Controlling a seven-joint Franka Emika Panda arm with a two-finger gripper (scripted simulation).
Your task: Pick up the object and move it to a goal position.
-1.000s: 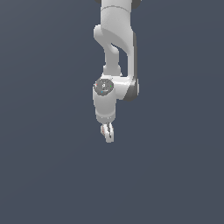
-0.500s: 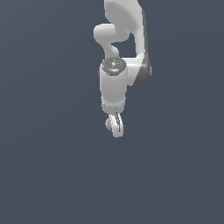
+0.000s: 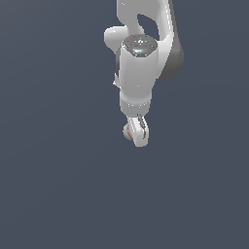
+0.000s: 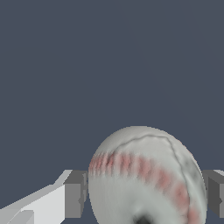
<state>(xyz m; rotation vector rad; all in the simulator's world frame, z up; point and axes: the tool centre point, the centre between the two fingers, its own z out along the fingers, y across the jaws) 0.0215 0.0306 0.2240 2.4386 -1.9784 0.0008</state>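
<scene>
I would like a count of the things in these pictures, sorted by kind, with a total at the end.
Pale grey-white ball with faint reddish stitch marks, held between the fingers: 1
White robot arm: 1
White gripper on that arm: 1
Total: 3

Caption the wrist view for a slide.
Gripper fingers clamp a pale ball with red stitch marks against a plain dark grey background.

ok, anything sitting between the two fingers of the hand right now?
Yes: the ball fills the gap between the fingers. The wrist view shows it pressed by a pad on each side. The exterior view only shows it partly behind the hand.
</scene>
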